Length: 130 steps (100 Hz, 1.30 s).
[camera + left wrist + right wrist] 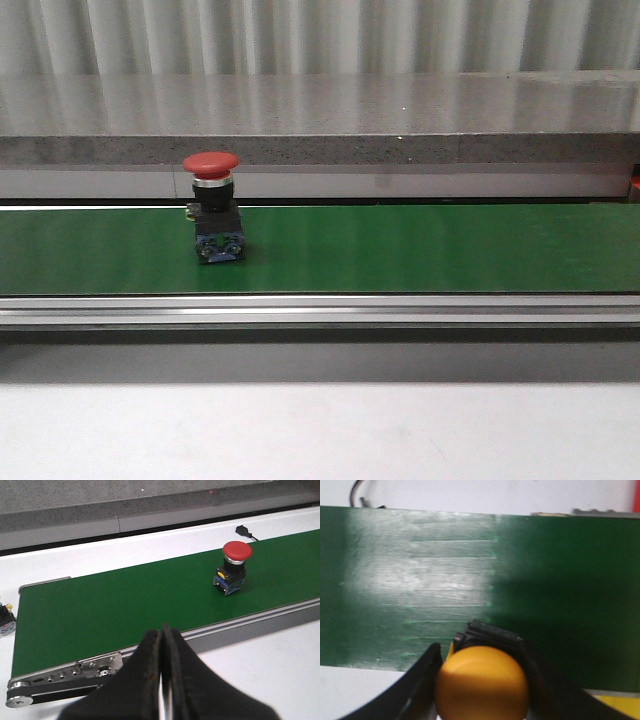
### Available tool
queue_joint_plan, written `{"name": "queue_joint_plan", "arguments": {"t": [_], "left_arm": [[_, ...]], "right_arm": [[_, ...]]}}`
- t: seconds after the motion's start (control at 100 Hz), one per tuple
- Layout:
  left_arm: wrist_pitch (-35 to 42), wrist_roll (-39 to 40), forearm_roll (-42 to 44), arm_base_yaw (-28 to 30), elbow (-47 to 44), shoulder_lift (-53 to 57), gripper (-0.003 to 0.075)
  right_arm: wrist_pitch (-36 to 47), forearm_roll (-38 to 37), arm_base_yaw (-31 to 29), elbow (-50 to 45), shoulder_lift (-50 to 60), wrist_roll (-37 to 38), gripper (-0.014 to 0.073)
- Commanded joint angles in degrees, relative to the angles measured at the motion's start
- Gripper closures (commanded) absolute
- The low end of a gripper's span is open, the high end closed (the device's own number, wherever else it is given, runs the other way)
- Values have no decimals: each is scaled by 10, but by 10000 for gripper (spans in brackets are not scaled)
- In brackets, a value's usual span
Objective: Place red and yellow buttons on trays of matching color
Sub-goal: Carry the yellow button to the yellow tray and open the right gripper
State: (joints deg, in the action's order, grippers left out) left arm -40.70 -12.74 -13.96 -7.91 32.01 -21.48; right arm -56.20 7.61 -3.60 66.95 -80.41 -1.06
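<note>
The right gripper [481, 690] clamps a yellow button [481, 684] over the green belt [420, 580]. The left gripper [161, 645] is closed and empty near the belt's end. A red button [212, 220] stands upright on the belt, nothing around it.

Left gripper [162, 680]: seen only in the left wrist view. Two black fingers [142, 675] pressed flat together, tips meeting in a narrow seam, nothing between them. Pointed forward and downward.

Right gripper [482, 680]: seen only in the right wrist view. Two black fingers [420, 685] spread to either side of a yellow button [482, 685], both in contact with its rounded cap, clamped on it. The black collar of the button shows just beyond the cap, between the fingertips.

Arms and wrists: neither arm appears in the front view; wrist poses cannot be judged beyond the downward tilt of both cameras.
</note>
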Motion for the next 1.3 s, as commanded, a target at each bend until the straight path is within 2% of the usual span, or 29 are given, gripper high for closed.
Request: {"name": "queue_joint_plan", "arguments": {"t": [0.0,0.3,0.49,0.84,1.05,1.29], "left_arm": [[37,-1,-14,-5,14,-3,740],[37,-1,-14,-5,14,-3,740],[37,-1,-14,-5,14,-3,740],[37,-1,-14,-5,14,-3,740],[37,-1,-14,-5,14,-3,740],[37,-1,-14,-5,14,-3,740]], "right_arm": [[8,-3,-48,1,29,3,571],[21,-3,-196,-35,28,17,571],[33,-3,-256,-37,26,39,571],[61,-3,-295,-37,-34,80,571],[113,-3,-296,-37,-73,85,571],[123,0,-296,-38,-114,93,571]]}}
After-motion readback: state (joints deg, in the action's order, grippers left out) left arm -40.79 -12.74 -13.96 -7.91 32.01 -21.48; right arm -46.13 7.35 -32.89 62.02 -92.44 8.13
